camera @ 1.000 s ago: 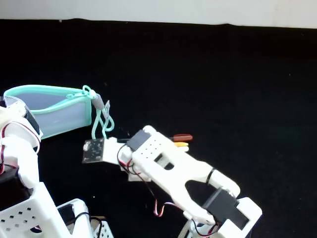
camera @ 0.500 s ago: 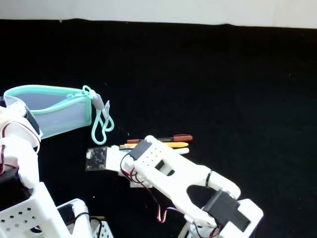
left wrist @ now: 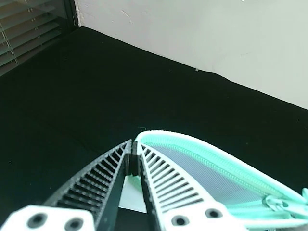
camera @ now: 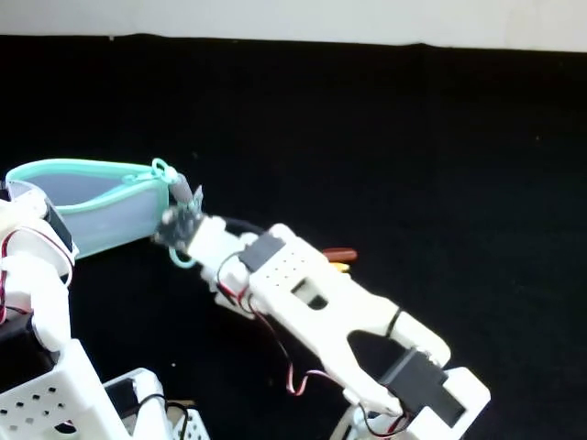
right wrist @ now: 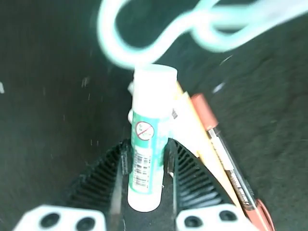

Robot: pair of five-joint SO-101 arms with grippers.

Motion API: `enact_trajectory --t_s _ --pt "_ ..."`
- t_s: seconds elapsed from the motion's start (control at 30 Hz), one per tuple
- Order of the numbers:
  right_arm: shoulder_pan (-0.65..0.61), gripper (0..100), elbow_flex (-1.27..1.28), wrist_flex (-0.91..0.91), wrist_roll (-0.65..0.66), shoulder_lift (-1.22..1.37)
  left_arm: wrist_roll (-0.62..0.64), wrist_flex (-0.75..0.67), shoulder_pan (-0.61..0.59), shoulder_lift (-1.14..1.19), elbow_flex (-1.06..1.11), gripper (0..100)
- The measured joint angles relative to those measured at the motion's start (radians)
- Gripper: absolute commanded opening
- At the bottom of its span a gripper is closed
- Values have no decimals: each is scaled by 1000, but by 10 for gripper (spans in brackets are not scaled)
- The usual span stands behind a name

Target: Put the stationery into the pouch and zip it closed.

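1. The right gripper (right wrist: 147,144) is clamped on a glue stick (right wrist: 149,96).
2. Just beside it, a yellow pen (right wrist: 192,130) and a brown marker (right wrist: 219,144) lie on the black table (right wrist: 48,96).
3. The left gripper (left wrist: 133,144), jaws together, pinches the rim of the teal pouch (left wrist: 207,173).
4. The pouch stands open at the table's left side.
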Motion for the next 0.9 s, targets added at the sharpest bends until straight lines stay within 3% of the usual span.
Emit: enact_trajectory --t_s 0.53,0.9 --pt "-80 6 -107 78 -199 -433 0 0 0 0 0 7" --pt "-109 6 -233 -20 -374 -482 0 0 0 0 0 7"
